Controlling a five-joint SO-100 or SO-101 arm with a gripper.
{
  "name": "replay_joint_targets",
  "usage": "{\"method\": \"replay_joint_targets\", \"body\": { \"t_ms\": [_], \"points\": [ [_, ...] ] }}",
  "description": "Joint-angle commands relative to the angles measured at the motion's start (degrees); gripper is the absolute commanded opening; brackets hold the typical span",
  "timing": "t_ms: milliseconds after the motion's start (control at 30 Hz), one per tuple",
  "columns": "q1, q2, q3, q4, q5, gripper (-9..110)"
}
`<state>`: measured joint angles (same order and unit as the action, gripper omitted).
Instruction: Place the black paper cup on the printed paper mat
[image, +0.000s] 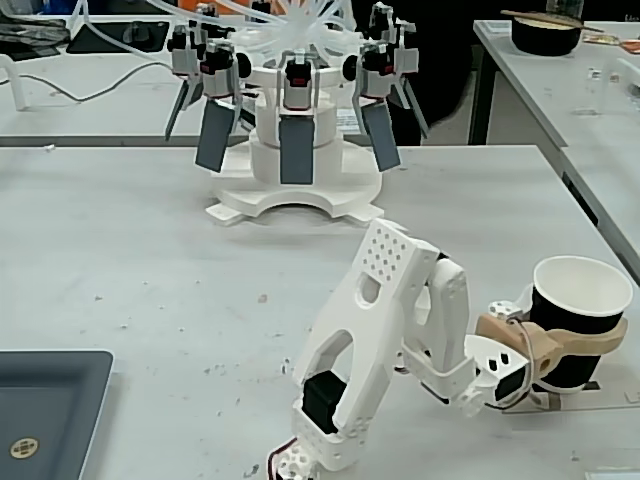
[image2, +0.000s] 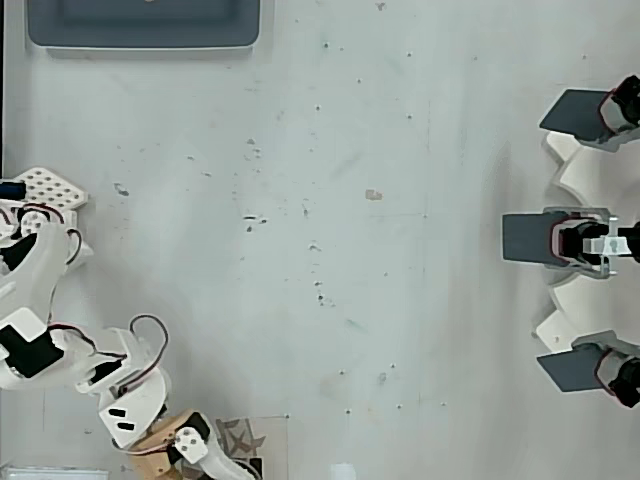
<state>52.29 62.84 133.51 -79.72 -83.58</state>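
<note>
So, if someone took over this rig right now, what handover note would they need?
Gripper: shut on the black paper cup, tan fingers wrapped around its middle; the cup is upright, open end up.
Printed paper mat: at the bottom edge of the overhead view, partly under the gripper; in the fixed view only a strip shows beneath the cup.
Done: cup grasped and brought over the mat.
Left: whether the cup's base already rests on the mat can't be told. Confirm that, then open and withdraw.
</note>
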Motion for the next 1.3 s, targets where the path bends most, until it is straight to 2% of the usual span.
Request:
{"method": "replay_joint_targets", "body": {
  "t_ms": [0,233,667,867,1267],
  "points": [
    [0.9,0.1,-1.8,-2.2,0.0,9],
    [0.9,-0.6,-1.8,-2.3,0.3,13],
    [5.4,3.0,-0.1,1.8,0.4,41],
    [5.9,8.3,6.6,1.9,0.0,49],
    [6.2,27.2,24.2,1.1,-0.9,51]
  ]
}}
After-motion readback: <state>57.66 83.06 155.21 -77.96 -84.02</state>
